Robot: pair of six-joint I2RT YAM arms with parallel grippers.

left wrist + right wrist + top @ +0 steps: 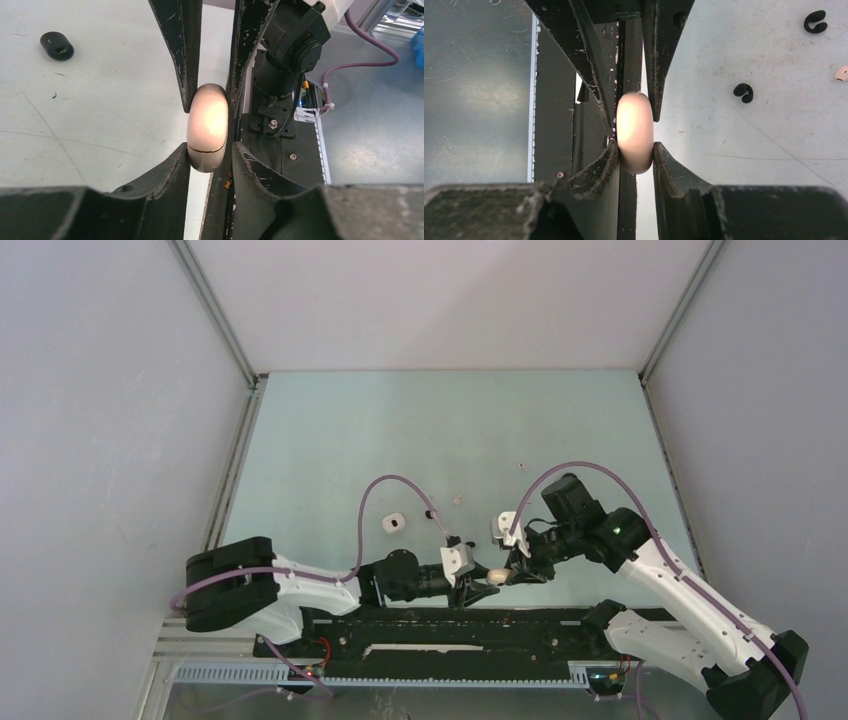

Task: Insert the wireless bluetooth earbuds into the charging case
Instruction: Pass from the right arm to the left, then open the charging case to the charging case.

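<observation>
A beige charging case [497, 575], closed with a thin gold seam [207, 130], is held in the air between both grippers over the table's front edge. My left gripper [482, 585] is closing on one end of it [210, 150]. My right gripper [514, 573] is shut on the other end [635, 150]. Two black hooked earbuds [743, 92] [814, 21] and a beige earbud [841, 73] lie loose on the table in the right wrist view. A small pale earbud [458, 499] shows behind the grippers in the top view.
A small white case [395, 524] sits on the table left of centre. A black pebble-like case [56, 46] lies on the table in the left wrist view. The black base rail [450, 625] runs under the grippers along the front edge.
</observation>
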